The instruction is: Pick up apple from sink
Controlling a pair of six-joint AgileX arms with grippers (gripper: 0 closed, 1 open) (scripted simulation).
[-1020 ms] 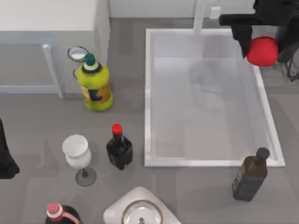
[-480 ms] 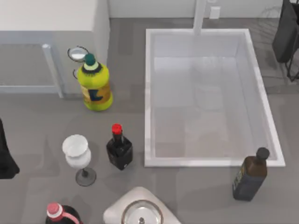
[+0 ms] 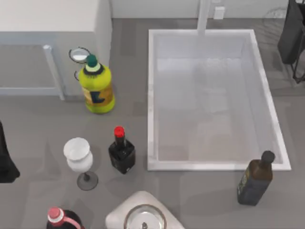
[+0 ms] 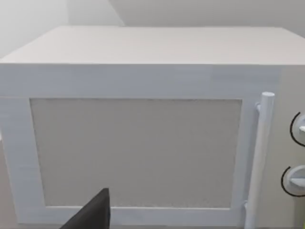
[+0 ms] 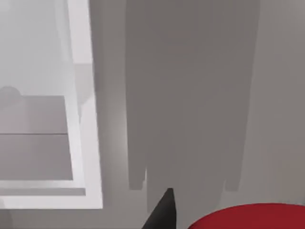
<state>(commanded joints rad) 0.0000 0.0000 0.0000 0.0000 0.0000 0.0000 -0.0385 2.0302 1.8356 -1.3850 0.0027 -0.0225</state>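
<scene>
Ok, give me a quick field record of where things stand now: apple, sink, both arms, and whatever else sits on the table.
apple: red, at the right wrist view's edge, beside a dark fingertip
sink: white basin, nothing lying in it
right arm: at the table's far right edge
left arm: parked at the left edge
left of sink: yellow bottle, red-capped dark bottle, wine glass
near right corner of sink: brown bottle

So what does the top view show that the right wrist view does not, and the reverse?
Top view alone: the sink's pale floor and faucet post, a yellow bottle, a wine glass, a red-capped dark bottle, a brown bottle, the white microwave, and the left arm parked at the table's left edge.
Right wrist view alone: the apple, close beside a dark finger.
Both: the sink rim and the grey table.
</scene>
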